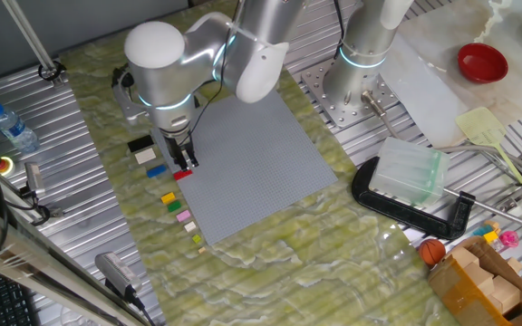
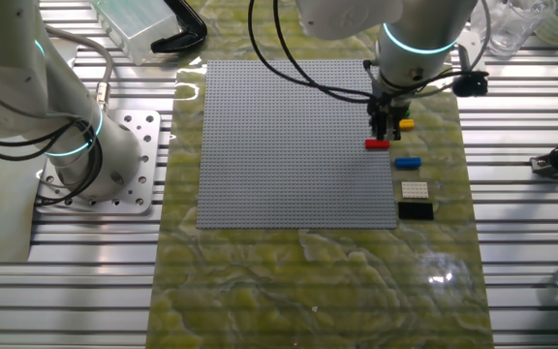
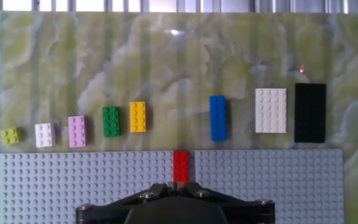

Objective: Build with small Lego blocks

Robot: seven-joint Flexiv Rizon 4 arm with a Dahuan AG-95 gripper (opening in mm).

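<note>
Studs cover the flat grey baseplate [image 3: 55, 180], a matte square sheet on green-veined marble-look mat [image 3: 166, 62]. Red brick [image 3: 181, 166], glossy, narrow, 2 studs wide, sits on the plate's edge, directly in front of the gripper [image 3: 179, 184]; jaw state can't be told, tips hidden. Beside the plate, in a row on the mat: black slab [image 3: 310, 112], cream plate [image 3: 271, 110], blue [image 3: 218, 117], yellow [image 3: 138, 116], green [image 3: 111, 121], pink [image 3: 77, 130] bricks, all rectangular w/ visible studs. No readable text.
</note>
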